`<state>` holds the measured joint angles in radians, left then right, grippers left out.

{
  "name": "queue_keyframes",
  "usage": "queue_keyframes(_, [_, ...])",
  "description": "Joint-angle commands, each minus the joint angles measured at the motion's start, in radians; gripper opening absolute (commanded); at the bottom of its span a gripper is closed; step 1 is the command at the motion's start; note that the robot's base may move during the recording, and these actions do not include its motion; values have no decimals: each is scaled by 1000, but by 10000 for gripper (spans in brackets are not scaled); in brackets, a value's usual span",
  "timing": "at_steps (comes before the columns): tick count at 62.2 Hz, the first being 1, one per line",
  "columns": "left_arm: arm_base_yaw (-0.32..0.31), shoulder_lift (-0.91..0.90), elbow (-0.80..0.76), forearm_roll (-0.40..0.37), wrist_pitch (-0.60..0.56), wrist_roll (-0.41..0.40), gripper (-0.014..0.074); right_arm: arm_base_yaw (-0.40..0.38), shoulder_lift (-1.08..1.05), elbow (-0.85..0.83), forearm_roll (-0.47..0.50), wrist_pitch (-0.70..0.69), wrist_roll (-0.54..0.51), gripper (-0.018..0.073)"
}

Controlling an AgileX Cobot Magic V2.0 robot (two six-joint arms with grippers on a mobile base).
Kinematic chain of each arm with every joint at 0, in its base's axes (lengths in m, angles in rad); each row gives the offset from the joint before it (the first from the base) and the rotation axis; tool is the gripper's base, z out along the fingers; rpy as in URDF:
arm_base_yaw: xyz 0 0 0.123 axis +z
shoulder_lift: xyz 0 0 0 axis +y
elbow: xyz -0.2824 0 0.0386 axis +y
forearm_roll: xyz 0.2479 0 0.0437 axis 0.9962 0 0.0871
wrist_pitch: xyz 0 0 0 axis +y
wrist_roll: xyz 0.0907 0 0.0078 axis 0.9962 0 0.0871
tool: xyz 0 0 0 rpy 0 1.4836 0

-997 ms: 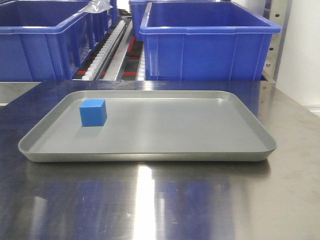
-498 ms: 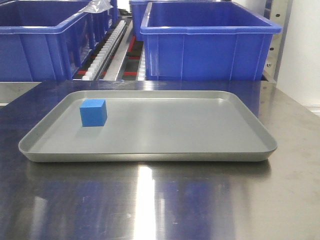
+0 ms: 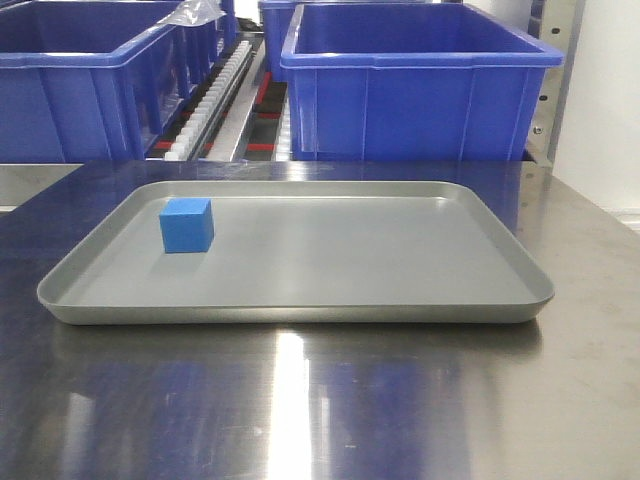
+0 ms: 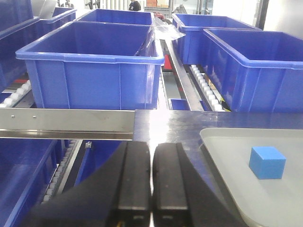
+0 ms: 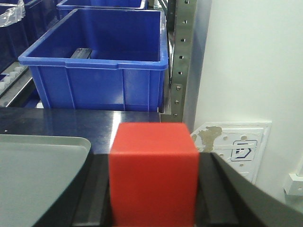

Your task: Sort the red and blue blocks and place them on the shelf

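On my front feed the small bright blue cube (image 3: 187, 224) sits flat on the floor of the shallow grey metal tray (image 3: 300, 312), at about ten o'clock from the tray's middle and near its left rim. It has equal sides, so I can name no long axis. One face points almost straight at the camera, with a sliver of its right side showing.

The small bright red cube (image 5: 154, 172) is in my right gripper (image 5: 154, 198). The black fingers (image 5: 94, 194) press on its left and right sides. It is level, with one face square to the wrist camera and its top face visible.

My left gripper (image 4: 151, 175) has its two black pads pressed together with nothing between them. In its view the blue cube lies at about three o'clock.

The tray rests on a reflective stainless steel table (image 3: 300, 410). At twelve o'clock behind it stand large blue plastic bins (image 3: 420, 90) on the grey steel shelf, with its white roller tracks (image 3: 215, 90) between them. The shelf's flat, screw-studded front rail (image 4: 66, 123) shows in the left wrist view. A perforated steel upright (image 5: 182, 56) stands by a white wall (image 5: 246, 56) that carries a white plate (image 5: 236, 146) low down.
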<state>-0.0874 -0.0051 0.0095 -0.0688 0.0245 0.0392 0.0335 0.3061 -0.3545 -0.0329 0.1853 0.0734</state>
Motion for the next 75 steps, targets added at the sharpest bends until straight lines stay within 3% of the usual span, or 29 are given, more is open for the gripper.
queue_keyframes(1, [-6,-17,44,-2,-88,0,124,-1,6,-28,2,-82,-1,63])
queue_keyframes(47, [-6,-17,33,-28,-108,-5,123,-1,6,-28,2,-82,-1,63])
queue_keyframes(56, [-6,-13,-73,-34,96,-5,124,-1,6,-28,2,-82,-1,63])
queue_keyframes(68, [-6,86,-234,-196,208,-7,124,-1,6,-28,2,-81,-1,63])
queue_keyframes(75, [-6,192,-316,-209,312,-7,123,-1,6,-28,2,-80,-1,63])
